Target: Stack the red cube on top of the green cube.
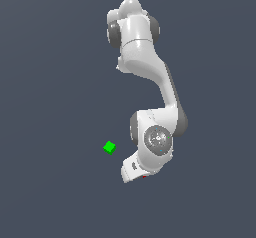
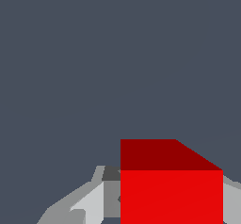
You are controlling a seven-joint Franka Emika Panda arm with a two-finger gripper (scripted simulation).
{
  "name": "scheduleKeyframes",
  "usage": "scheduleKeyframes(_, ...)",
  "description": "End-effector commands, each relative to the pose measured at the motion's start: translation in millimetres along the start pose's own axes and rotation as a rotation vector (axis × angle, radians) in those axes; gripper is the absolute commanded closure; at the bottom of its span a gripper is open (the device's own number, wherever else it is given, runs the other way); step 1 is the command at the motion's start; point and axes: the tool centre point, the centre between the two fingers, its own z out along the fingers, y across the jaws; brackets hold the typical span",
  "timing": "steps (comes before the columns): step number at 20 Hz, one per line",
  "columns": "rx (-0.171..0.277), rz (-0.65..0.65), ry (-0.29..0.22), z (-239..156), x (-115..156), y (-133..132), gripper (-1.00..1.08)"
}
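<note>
In the wrist view the red cube (image 2: 171,190) fills the lower part of the picture, sitting between the two grey fingers (image 2: 89,206) of my gripper (image 2: 171,211). Both fingers lie flush against its sides, so the gripper is shut on it. In the exterior view only a tiny red sliver of that cube (image 1: 144,176) shows under the white hand of the gripper (image 1: 141,174). The green cube (image 1: 109,147) lies alone on the floor, a short way towards the exterior view's left of the hand. It does not appear in the wrist view.
The white arm (image 1: 150,72) rises from its base near the top of the exterior view and bends down over the hand. A plain dark grey floor (image 1: 50,132) lies all around.
</note>
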Motion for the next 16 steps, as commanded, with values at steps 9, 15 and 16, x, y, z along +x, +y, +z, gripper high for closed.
scheduleKeyframes(9,-0.001,0.0,0.003,-67.3,-0.3,-0.1,1.08)
scheduleKeyframes(15,-0.001,0.0,0.003,-85.3,0.7,0.1,1.08)
scheduleKeyframes(16,-0.001,0.0,0.003,-86.2,0.9,0.3,1.08)
